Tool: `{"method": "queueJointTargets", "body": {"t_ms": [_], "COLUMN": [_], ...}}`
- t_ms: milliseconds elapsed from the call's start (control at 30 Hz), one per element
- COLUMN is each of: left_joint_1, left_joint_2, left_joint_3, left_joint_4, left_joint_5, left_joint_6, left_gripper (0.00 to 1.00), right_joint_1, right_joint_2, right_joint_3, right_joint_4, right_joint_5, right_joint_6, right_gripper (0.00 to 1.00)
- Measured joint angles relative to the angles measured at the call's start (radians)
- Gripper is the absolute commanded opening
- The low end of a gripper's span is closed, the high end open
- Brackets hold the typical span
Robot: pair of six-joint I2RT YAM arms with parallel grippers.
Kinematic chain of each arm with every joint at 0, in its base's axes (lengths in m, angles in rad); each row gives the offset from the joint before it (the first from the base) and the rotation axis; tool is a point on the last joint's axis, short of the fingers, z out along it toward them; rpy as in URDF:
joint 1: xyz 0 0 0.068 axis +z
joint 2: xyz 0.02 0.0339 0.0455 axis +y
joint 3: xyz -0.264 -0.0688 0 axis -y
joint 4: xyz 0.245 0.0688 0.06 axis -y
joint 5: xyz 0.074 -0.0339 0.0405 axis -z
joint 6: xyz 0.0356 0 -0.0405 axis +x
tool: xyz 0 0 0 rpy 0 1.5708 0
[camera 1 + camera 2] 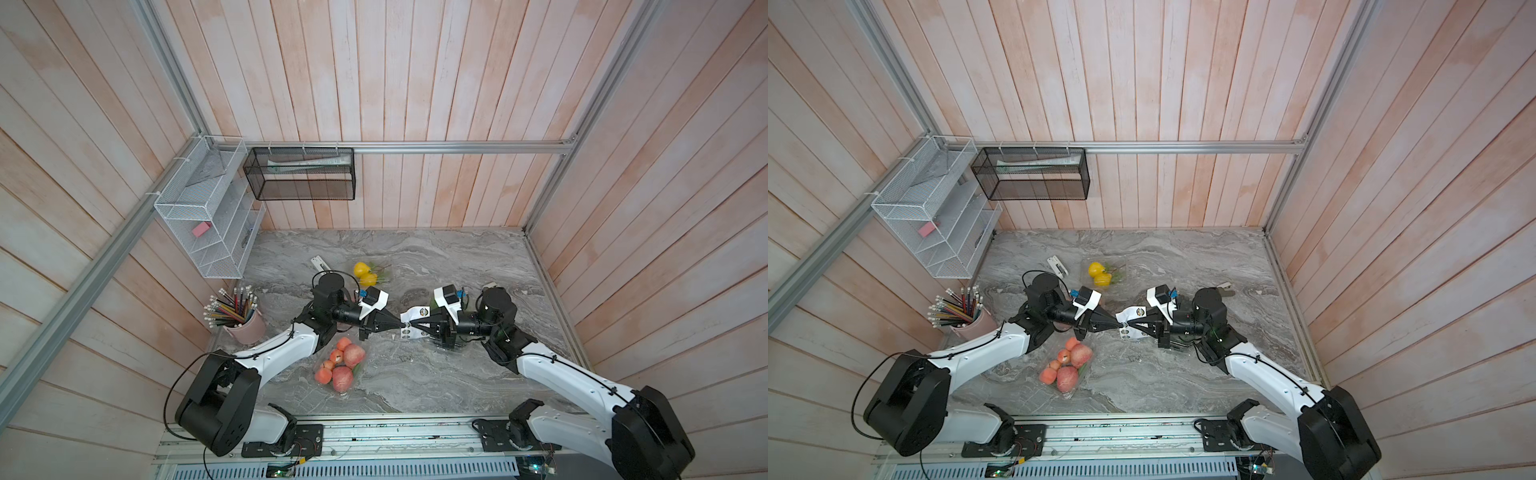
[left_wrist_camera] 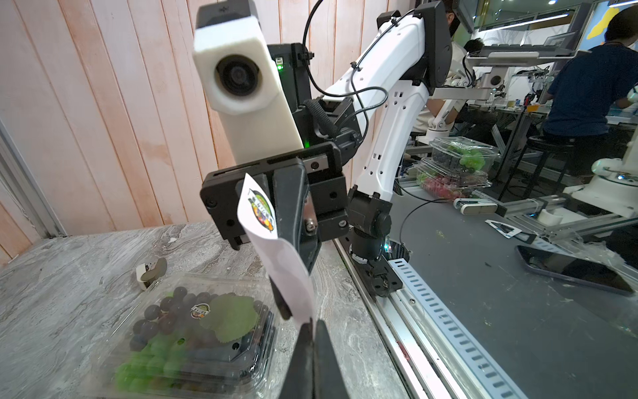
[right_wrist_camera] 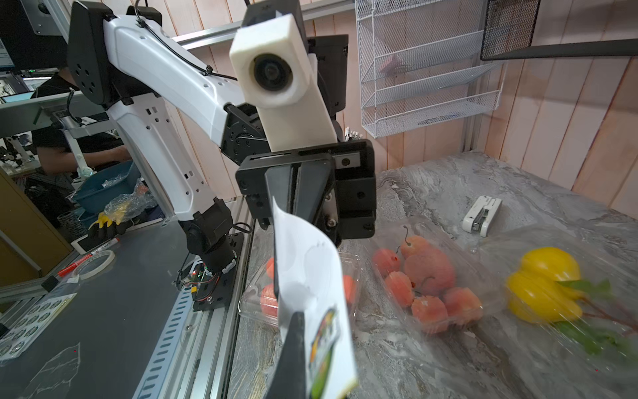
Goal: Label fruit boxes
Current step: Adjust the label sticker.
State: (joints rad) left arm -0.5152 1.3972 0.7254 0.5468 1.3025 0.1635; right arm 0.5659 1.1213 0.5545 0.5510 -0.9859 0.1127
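My left gripper [image 1: 395, 327] and right gripper [image 1: 411, 328] meet tip to tip above the middle of the table, both shut on a white sticker sheet [image 1: 412, 316]. In the left wrist view the left gripper [image 2: 312, 331] pinches the sheet's [image 2: 293, 276] end. The right gripper [image 3: 297, 331] holds the sheet [image 3: 307, 262] beside a printed sticker [image 3: 324, 338]. Fruit boxes: yellow fruit [image 1: 368, 272] at the back, apples [image 1: 340, 365] in front, a second apple box [image 3: 266, 300] partly hidden, and grapes [image 2: 193, 331] with a sticker [image 2: 200, 311] on the lid.
A pink cup of pencils [image 1: 245, 324] stands at the left edge. A white stapler [image 1: 320, 262] lies near the back left. A white wire rack [image 1: 203, 216] and a black mesh basket [image 1: 301, 174] hang on the walls. A metal rail [image 1: 395, 432] runs along the front.
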Motion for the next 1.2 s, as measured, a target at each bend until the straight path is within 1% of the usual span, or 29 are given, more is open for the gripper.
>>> {"method": "queueJointTargets", "body": {"t_ms": [167, 367, 633, 1067, 1100, 1200], "left_joint_1": [-0.001, -0.003, -0.003, -0.008, -0.008, -0.009], "left_joint_2": [0.000, 0.000, -0.001, 0.004, 0.004, 0.007], "left_joint_3": [0.000, 0.000, 0.000, 0.000, 0.000, 0.000], "left_joint_4": [0.003, -0.009, -0.044, 0.000, 0.001, 0.004], "left_joint_5": [-0.001, -0.010, -0.024, -0.024, -0.024, -0.025], "left_joint_6": [0.001, 0.013, 0.043, 0.007, 0.006, 0.000], "left_gripper": [0.10, 0.15, 0.15, 0.14, 0.13, 0.03], "right_joint_1": [-0.001, -0.017, -0.034, -0.034, -0.034, -0.034], "right_joint_2": [0.000, -0.030, -0.057, -0.015, -0.014, -0.014], "right_joint_3": [0.000, 0.000, -0.002, -0.003, -0.003, -0.003], "right_joint_4": [0.011, 0.016, 0.045, 0.124, 0.129, 0.132], "right_joint_5": [0.000, 0.000, 0.000, -0.025, -0.026, -0.029], "right_joint_6": [0.004, 0.014, 0.027, 0.087, 0.090, 0.097], "right_gripper": [0.00, 0.00, 0.00, 0.00, 0.00, 0.00]}}
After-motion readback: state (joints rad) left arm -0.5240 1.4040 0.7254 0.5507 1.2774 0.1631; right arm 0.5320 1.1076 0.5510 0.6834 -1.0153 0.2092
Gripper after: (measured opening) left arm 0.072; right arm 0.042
